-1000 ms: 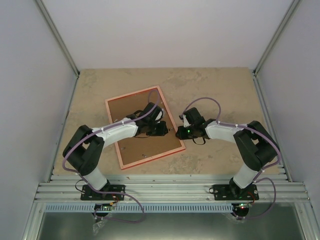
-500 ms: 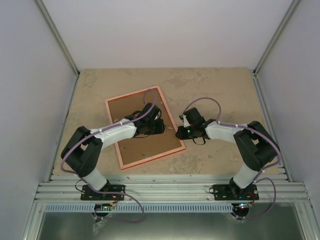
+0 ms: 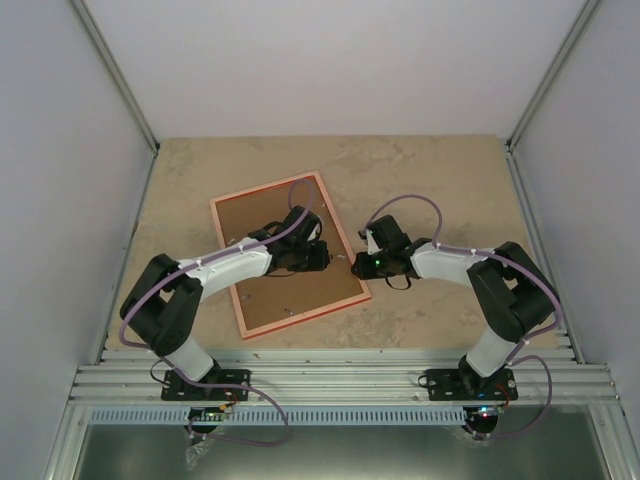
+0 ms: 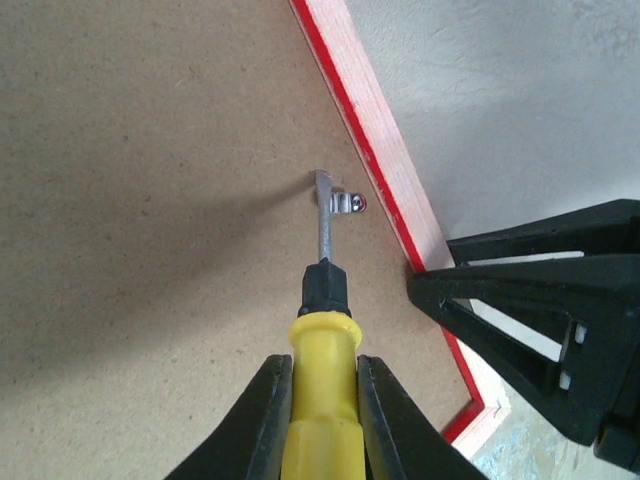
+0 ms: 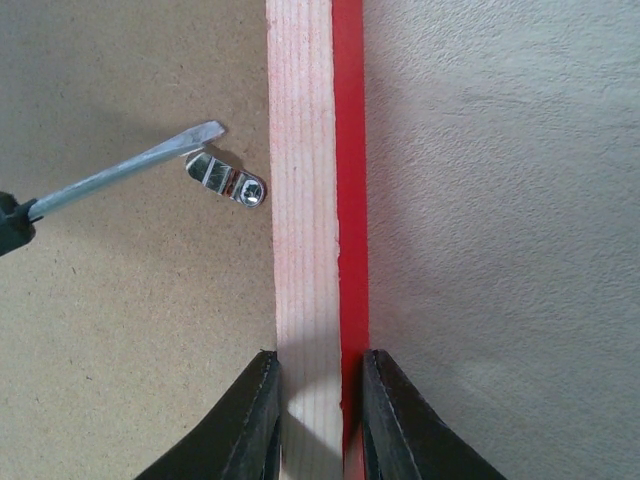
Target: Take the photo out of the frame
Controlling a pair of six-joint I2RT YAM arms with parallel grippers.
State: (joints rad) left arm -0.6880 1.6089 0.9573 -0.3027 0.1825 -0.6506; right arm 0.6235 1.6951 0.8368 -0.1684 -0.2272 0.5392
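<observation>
A: Top view: frame (image 3: 265,188) lies face down on the table (image 3: 430,170), left of centre, board (image 3: 245,225) up. Photo not visible, presumably under that board.
B: Left wrist?
A: Left claw (image 4: 320,365) pinches a yellow screwdriver (image 4: 320,420), tip at the metal clip (image 4: 345,203) by the right rail, likely to swing it off the board.
B: Right wrist?
A: Right claw (image 5: 318,365) is closed on that rail, pinning the frame so it can't slide.

A mottled beige, stone-look table top (image 3: 440,170) sits boxed in by plain pale grey-white walls (image 3: 330,60) at back, left and right, with slanting aluminium posts (image 3: 113,72) in the far corners and ribbed aluminium rails (image 3: 340,378) along its near edge, under soft, even light.
</observation>
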